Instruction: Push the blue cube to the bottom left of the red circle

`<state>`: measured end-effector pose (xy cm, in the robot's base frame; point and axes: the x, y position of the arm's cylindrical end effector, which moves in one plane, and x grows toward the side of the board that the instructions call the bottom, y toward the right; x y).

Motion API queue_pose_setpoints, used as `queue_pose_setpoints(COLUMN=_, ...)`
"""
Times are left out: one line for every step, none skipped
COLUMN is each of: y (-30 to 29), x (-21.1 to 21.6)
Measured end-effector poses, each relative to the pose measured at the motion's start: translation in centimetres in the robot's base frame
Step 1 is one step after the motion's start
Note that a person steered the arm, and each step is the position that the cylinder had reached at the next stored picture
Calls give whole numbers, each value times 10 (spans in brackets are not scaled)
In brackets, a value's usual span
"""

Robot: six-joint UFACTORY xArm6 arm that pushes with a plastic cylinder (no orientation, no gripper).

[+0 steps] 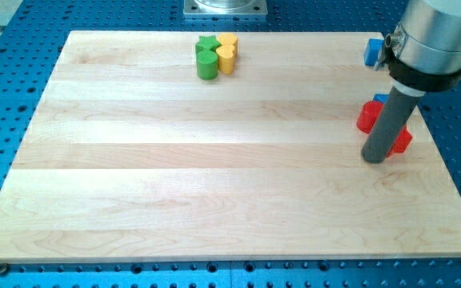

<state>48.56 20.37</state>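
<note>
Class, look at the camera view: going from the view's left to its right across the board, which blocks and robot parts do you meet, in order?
Green blocks → yellow blocks → red block → my tip, just right of it. The blue pieces and the second red piece overlap the rod, so I leave them out.

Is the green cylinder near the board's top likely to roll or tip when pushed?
The green cylinder stands on its flat end, so it should slide, not roll. It looks squat, so tipping seems unlikely. It touches a yellow block and another green block, which would probably move along.
</note>
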Motion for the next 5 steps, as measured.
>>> queue_pose_setpoints(y=9, x=2)
queue_pose_setpoints(y=14, x=50)
queue_pose_setpoints(y=65, x=42)
queue_pose_setpoints(y=113, x=-2)
queue_pose_setpoints(y=140, x=-50)
